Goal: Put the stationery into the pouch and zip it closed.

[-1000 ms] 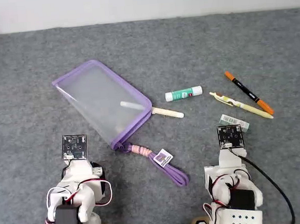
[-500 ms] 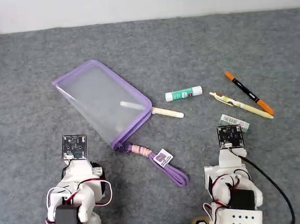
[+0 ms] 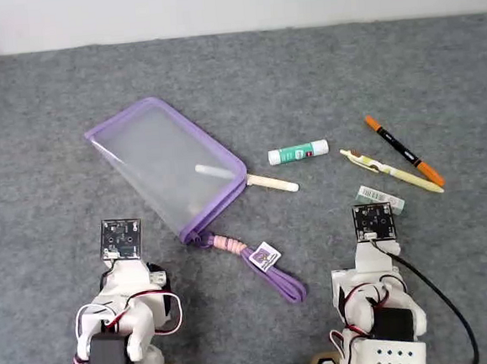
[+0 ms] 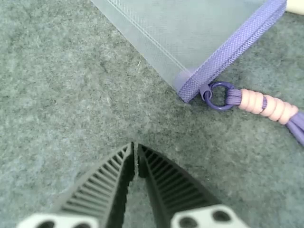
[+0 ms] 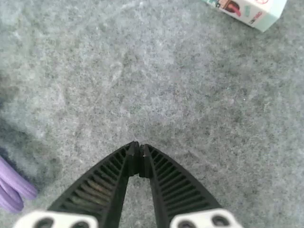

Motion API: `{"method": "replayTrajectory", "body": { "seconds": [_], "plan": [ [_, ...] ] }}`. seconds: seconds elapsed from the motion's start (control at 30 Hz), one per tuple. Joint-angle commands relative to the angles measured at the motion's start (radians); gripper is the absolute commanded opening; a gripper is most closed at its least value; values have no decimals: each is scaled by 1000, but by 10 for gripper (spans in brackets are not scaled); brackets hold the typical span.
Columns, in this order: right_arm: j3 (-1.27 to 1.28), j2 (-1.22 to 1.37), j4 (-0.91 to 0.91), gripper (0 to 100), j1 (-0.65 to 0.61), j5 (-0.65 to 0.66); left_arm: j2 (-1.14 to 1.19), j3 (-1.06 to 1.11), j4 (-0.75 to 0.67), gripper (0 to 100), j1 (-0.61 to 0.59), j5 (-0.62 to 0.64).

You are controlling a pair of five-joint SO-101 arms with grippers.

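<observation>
Wrist cams: L pincer (image 4: 134,148), R pincer (image 5: 138,145) closed; high cam: pouch (image 3: 162,167), glue (image 3: 298,152).

The left gripper (image 4: 135,154) hung over the grey felt (image 4: 52,95) with its fingertips pressed together, near the corner of the pouch (image 4: 190,33) but apart from it. A purple ring (image 4: 219,90) sat at that corner, and a pink beaded strap (image 4: 263,105) ran away from the pouch.
</observation>
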Motion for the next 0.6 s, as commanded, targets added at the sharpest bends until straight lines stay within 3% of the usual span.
{"method": "replayTrajectory", "body": {
  "seconds": [0.0,0.37,0.57],
  "plan": [
    [11,-10,-13,11,10,3,-15,-5,-20,15,-8,-9],
    [11,-10,-13,12,45,26,-15,-5,-20,15,-8,-9],
    [8,-48,-222,9,65,339,-15,-5,-20,15,-8,-9]
  ]
}}
